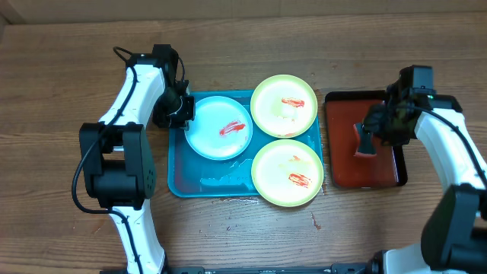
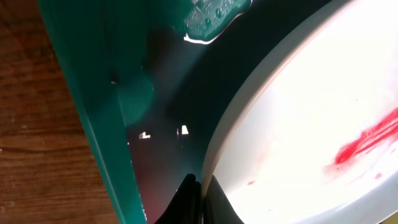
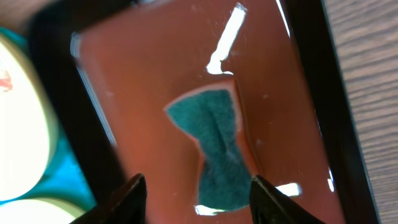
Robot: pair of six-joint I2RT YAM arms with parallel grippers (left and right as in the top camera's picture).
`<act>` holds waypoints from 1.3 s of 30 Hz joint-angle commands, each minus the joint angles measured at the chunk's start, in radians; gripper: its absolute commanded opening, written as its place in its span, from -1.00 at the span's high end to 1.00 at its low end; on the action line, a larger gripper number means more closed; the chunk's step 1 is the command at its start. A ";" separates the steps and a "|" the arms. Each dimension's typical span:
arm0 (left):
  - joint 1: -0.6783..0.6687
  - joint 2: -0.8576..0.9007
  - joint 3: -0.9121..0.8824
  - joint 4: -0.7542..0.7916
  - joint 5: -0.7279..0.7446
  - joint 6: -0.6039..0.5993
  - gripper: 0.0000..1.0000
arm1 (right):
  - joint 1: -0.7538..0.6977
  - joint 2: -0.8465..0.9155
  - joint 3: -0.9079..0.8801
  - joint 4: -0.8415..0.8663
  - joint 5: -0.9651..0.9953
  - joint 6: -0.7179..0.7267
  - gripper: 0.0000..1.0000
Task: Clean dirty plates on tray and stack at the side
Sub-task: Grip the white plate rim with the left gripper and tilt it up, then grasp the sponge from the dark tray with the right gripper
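Right gripper (image 3: 198,202) over the sponge (image 3: 214,146), left gripper (image 1: 181,114) at a plate rim

Right one was spread wide, fingers either side of the sponge on the red tray (image 3: 155,74). I'd go straight down and pinch its narrow waist. All three plates (image 1: 284,105) sat on the tray (image 1: 179,179), centre frame, each with sauce. Left gripper was at the left plate (image 1: 219,128); couldn't tell if it was clamped.

Plastic is shining; wood is looking matt.
The blue tray (image 1: 183,173) is gleaming as wet, glossy plastic, the plates (image 1: 283,105) are shining smooth, the red tray (image 3: 155,74) is mirroring light, the sponge (image 3: 214,149) is looking coarse and fibrous, and the table (image 1: 61,61) is showing grain.
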 commanded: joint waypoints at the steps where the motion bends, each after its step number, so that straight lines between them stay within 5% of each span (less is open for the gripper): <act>1: -0.005 0.014 0.021 0.010 -0.014 0.019 0.91 | -0.002 0.069 0.014 0.011 0.026 -0.029 0.07; 13: -0.005 0.014 0.021 0.015 -0.014 0.019 0.92 | 0.000 0.163 0.014 0.072 0.027 -0.029 0.52; 24: -0.005 0.014 0.021 0.018 -0.014 0.019 0.92 | 0.016 0.182 -0.058 0.105 0.026 -0.028 0.61; 27: -0.005 0.014 0.021 0.018 -0.014 0.019 0.92 | 0.016 0.182 -0.063 0.104 0.022 -0.028 0.92; 39: -0.005 0.014 0.021 0.030 -0.014 0.019 0.92 | 0.017 0.138 0.204 -0.142 -0.008 0.001 0.92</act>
